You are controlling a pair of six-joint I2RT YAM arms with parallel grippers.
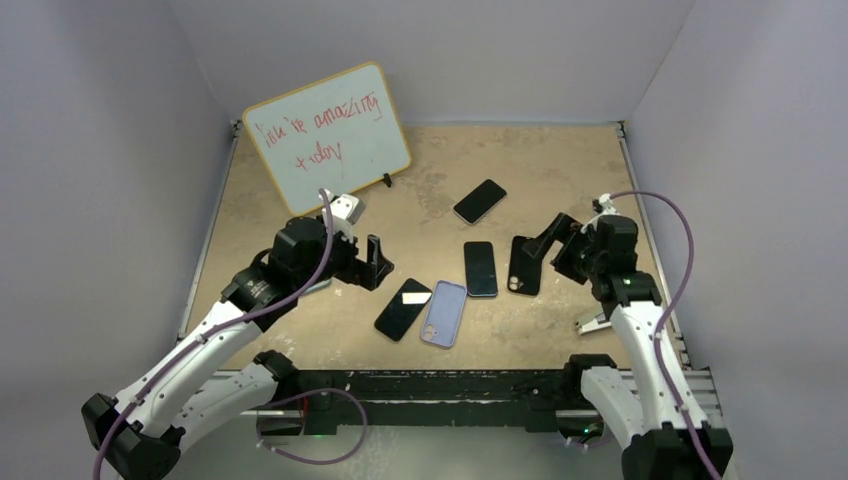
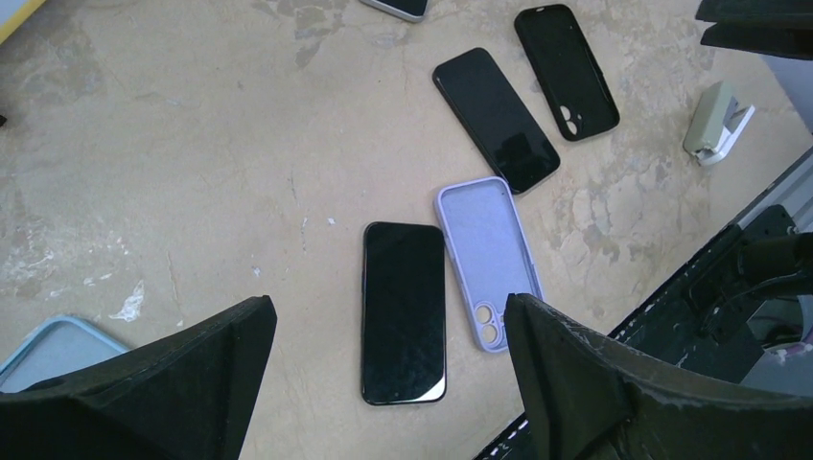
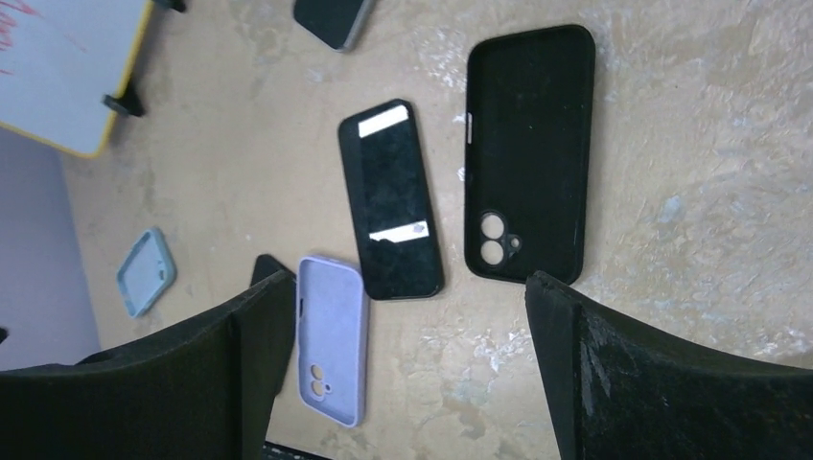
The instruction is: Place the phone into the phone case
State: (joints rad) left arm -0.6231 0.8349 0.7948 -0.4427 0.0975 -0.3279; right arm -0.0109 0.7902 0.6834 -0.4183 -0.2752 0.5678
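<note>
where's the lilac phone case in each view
top external: lilac case low centre.
left wrist: lilac case right of centre.
right wrist: lilac case at bottom, left of centre.
shared landmark: the black case, in all three views.

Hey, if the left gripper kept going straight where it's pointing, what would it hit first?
The left gripper would likely meet the table beyond the black phone, centred between its open fingers; the lilac case lies just beside it. Depth is unclear.

A robotics lab cell: plain grey walls (image 1: pixel 90 150) box in a scuffed tan tabletop (image 1: pixel 560 170), with a red-lettered whiteboard (image 1: pixel 330 130) at upper left.
</note>
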